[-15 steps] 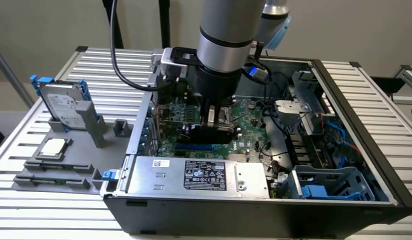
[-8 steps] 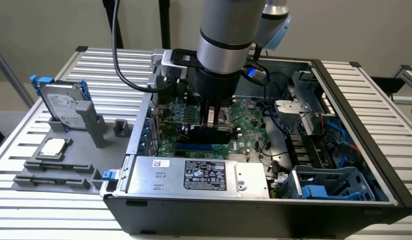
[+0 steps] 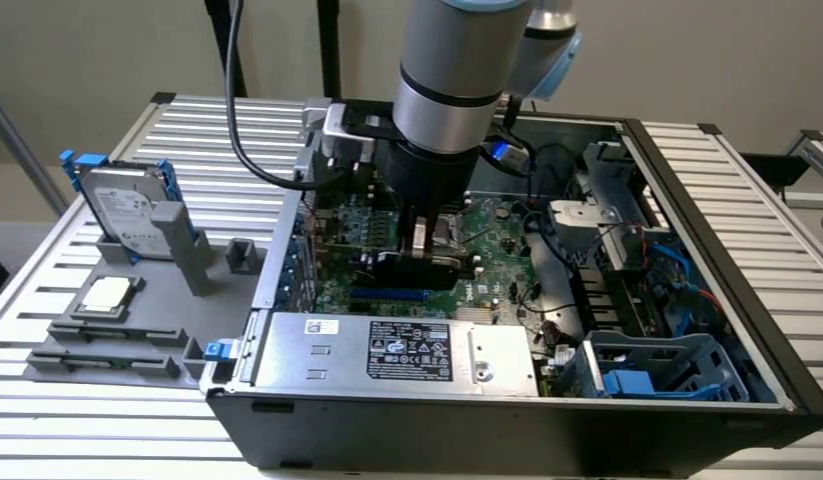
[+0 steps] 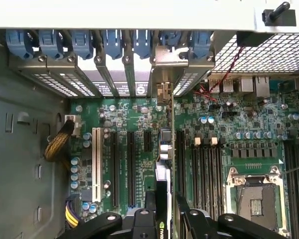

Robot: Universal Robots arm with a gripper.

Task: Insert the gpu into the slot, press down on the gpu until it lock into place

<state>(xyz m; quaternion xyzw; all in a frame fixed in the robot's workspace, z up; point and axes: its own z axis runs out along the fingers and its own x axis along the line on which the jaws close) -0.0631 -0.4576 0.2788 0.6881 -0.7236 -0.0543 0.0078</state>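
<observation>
Pinching the gpu (image 4: 162,174) on edge in the tool (image 4: 165,216). Poised directly over the slot (image 3: 384,296), lengthwise along it; hard to tell whether touching

Green motherboard (image 4: 239,124), black gpu (image 3: 404,270), bright blue slot (image 3: 384,296). Blue latches (image 4: 112,42). Silver power supply (image 3: 318,350), black-and-white label (image 3: 408,350). Silver hard drive (image 3: 124,212), blue rails. Grey ribbed table (image 3: 104,430). Yellow cable bundle (image 4: 57,144). Silver arm (image 3: 451,60).

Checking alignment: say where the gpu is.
In the exterior view, the gpu stands on edge in the jaws at the blue slot, near the silver power-supply box.
</observation>
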